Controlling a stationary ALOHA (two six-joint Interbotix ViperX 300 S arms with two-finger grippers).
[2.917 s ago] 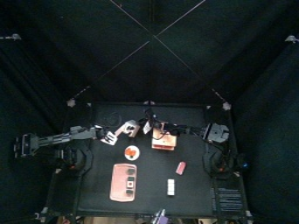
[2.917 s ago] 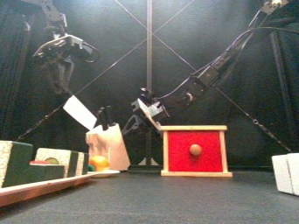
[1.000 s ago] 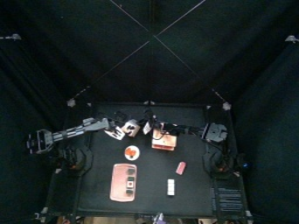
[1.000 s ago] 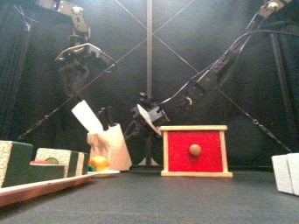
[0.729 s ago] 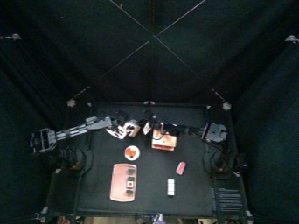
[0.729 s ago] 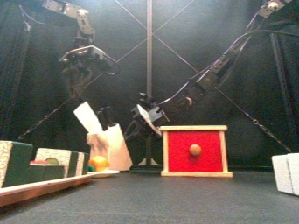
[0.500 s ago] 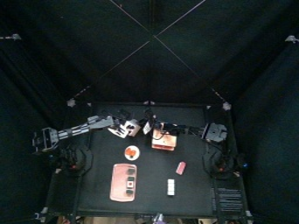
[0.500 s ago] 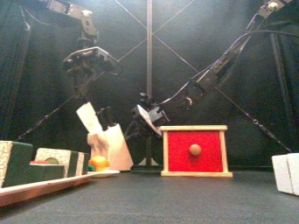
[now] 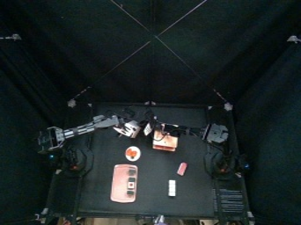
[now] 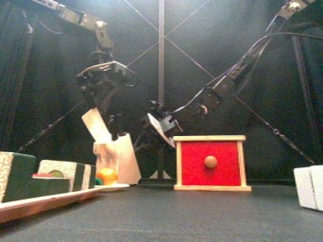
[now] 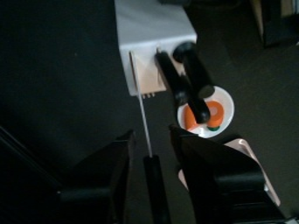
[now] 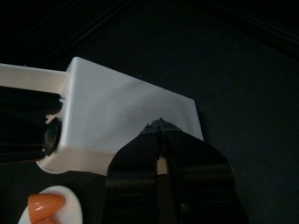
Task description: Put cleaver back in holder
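Note:
The holder [image 10: 119,161] is a white block at the table's back left; it also shows in the top view [image 9: 130,130], the left wrist view [image 11: 152,35] and the right wrist view [image 12: 117,96]. The cleaver [image 10: 91,126] sticks up from it, tilted; in the left wrist view it is a thin edge-on line [image 11: 142,112]. My left gripper [image 10: 104,102] hangs open just above the cleaver, jaws on either side [image 11: 156,140]. My right gripper [image 12: 163,131] has its jaws together on the holder's edge, and also shows in the front view [image 10: 154,125].
A red box with a knob [image 10: 209,163] stands right of the holder. A white plate with orange pieces [image 9: 132,154] lies in front of the holder. A long pink tray [image 9: 125,183] lies at front left. Small pieces [image 9: 182,167] lie at front right. A white block [image 10: 309,187] is at the far right.
My left arm has swung right toward the holder; its gripper is now over the cleaver. The right arm and holder have not moved.

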